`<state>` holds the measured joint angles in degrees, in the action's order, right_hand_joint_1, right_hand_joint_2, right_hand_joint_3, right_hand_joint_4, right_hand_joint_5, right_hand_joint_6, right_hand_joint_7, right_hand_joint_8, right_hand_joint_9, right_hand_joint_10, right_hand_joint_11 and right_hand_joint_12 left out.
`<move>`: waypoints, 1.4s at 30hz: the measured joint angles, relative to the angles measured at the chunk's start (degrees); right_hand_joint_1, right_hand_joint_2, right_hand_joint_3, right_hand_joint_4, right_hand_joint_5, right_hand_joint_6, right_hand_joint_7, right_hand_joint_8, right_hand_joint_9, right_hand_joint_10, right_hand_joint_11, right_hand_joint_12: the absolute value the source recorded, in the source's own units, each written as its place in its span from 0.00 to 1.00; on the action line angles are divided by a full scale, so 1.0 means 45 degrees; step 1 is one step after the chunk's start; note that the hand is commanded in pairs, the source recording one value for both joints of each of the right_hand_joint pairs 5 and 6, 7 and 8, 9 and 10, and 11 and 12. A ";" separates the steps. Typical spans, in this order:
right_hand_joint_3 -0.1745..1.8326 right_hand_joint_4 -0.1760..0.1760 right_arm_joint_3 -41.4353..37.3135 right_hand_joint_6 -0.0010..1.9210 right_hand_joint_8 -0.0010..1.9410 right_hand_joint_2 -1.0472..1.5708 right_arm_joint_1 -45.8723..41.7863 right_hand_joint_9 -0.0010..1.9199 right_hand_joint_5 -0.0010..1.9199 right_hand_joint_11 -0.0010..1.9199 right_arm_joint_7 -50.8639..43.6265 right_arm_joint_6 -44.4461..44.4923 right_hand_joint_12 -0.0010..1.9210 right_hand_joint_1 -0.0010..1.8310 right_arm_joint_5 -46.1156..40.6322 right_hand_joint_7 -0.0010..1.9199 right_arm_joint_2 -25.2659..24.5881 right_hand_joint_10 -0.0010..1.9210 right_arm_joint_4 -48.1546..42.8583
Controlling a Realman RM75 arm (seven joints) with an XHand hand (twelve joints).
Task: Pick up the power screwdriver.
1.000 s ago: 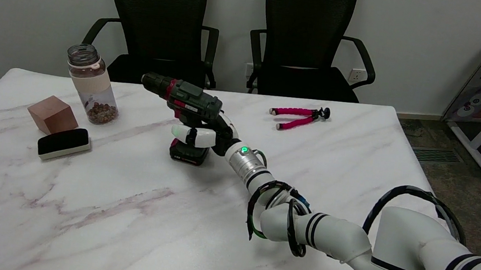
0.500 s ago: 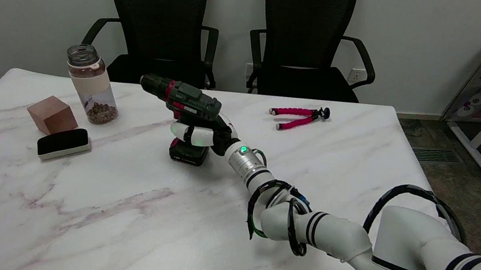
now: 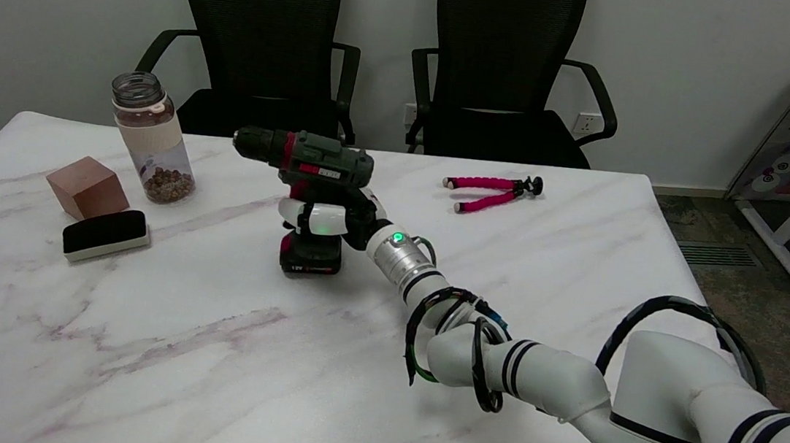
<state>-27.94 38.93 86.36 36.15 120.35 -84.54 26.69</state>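
Note:
The power screwdriver [image 3: 313,158], dark green with a red collar and a black chuck pointing left, stands upright near the table's middle. Its black-and-red battery base [image 3: 311,255] looks to be on the marble. My right hand [image 3: 325,218] grips the screwdriver's handle just below the body, white fingers wrapped around its near side. The handle itself is mostly hidden by the hand. The right arm reaches in from the lower right.
A jar [image 3: 152,139] with brown bits, a wooden cube [image 3: 86,187] and a black-topped eraser [image 3: 105,234] sit at the left. A pink-legged mini tripod [image 3: 490,190] lies at the back right. Two black chairs [image 3: 500,64] stand behind the table [image 3: 204,363].
The screwdriver has turned from a tilted pose to level and upright, its body now straight above the base. My hand has closed more tightly around the handle.

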 measured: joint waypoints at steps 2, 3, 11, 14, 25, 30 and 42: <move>0.55 0.54 0.0002 0.85 0.84 0.77 0.0052 0.82 0.85 0.59 -0.0001 -0.0005 0.58 0.63 0.0007 0.85 0.0012 0.82 0.0035; 0.55 0.54 0.0002 0.86 0.85 0.78 0.0077 0.82 0.86 0.59 -0.0001 -0.0005 0.59 0.63 0.0023 0.86 0.0019 0.82 0.0061; 0.56 0.56 0.0000 0.88 0.87 0.81 0.0305 0.85 0.88 0.61 0.0004 -0.0007 0.61 0.61 0.0019 0.88 0.0127 0.85 0.0340; 0.57 0.57 -0.0003 0.89 0.88 0.81 0.0383 0.85 0.89 0.61 0.0005 -0.0006 0.61 0.60 0.0020 0.89 0.0168 0.85 0.0445; 0.56 0.57 -0.0010 0.88 0.87 0.78 0.0543 0.80 0.88 0.56 0.0009 -0.0006 0.56 0.57 0.0190 0.88 0.0281 0.80 0.0833; 0.59 0.57 -0.0017 0.88 0.87 0.73 0.0543 0.76 0.88 0.47 0.0009 -0.0002 0.47 0.55 0.0239 0.88 0.0328 0.76 0.0940; 0.57 1.00 -0.0108 0.92 0.91 0.76 0.0397 0.93 0.92 0.78 0.0010 0.0215 0.78 0.54 0.0262 0.92 0.0466 0.93 0.1134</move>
<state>-28.43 40.71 86.40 37.12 121.53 -82.44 31.80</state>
